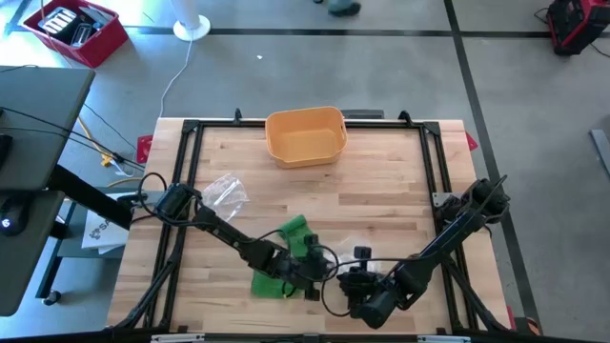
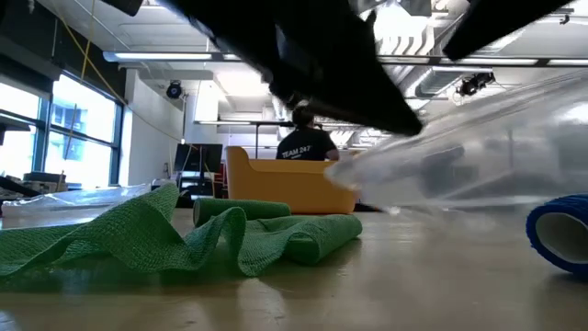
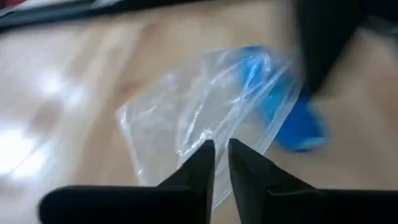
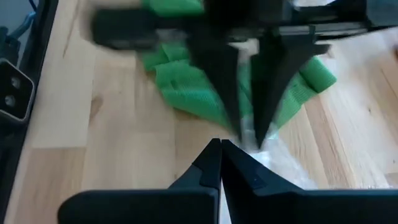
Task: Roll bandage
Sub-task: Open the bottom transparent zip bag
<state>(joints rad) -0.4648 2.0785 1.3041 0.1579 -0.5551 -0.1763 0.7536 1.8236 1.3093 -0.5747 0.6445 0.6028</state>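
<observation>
A loose green bandage (image 1: 272, 284) lies crumpled on the wooden table near its front edge, one end part-rolled (image 2: 248, 210). To its right a clear plastic bag (image 2: 459, 156) hangs lifted off the table, with my right gripper (image 4: 219, 149) shut on it. A blue bandage roll (image 2: 560, 230) rests on the table under the bag's low end; whether it is inside the bag I cannot tell. My left gripper (image 3: 221, 149) stands at the bag's edge with a narrow gap between its fingertips and the film in that gap. My right gripper holds the clear bag by an upper corner (image 3: 292, 68), coming at it slanting down from the table's right near side. The bag hangs below it, drawn out at a slant and off the table. My left gripper's fingers (image 4: 249, 134) straddle the bag's edge (image 3: 205, 127); whether they touch it I cannot tell.
A yellow basket (image 1: 305, 133) stands at the table's far edge. A second clear bag (image 1: 224, 191) lies at the left, beside the left arm. Black frame rails (image 1: 434, 171) run along the table's sides. A person (image 2: 306, 138) stands in the room beyond.
</observation>
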